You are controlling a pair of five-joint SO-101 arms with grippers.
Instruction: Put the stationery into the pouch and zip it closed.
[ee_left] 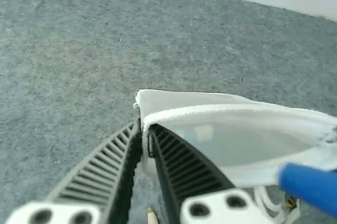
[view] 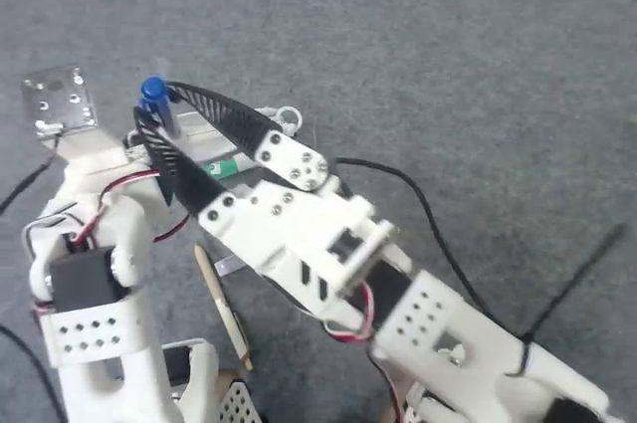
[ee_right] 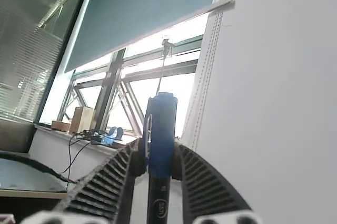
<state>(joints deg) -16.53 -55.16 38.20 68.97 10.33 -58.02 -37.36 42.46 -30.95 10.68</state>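
A white, partly see-through pouch [ee_left: 231, 129] lies on the grey carpet with its mouth held up. My left gripper [ee_left: 143, 132] is shut on the pouch's rim at one end. My right gripper [view: 151, 106] is shut on a blue pen [view: 154, 93], which it holds upright over the pouch [view: 204, 132]. In the right wrist view the blue pen [ee_right: 159, 150] stands clamped between the black ribbed fingers [ee_right: 113, 182]. The pen's tip [ee_left: 309, 183] hangs just above the pouch's opening. A wooden pencil [view: 224, 309] lies on the carpet near the arms' bases. Something green [view: 225, 167] shows at the pouch under the right gripper.
The pouch's zip pull ring [view: 289, 119] sits at its far end. Black cables [view: 428, 214] trail over the carpet to the right of the arms. The left arm's white body [view: 90, 284] stands at the near left, with a metal bracket [view: 60, 100] above it.
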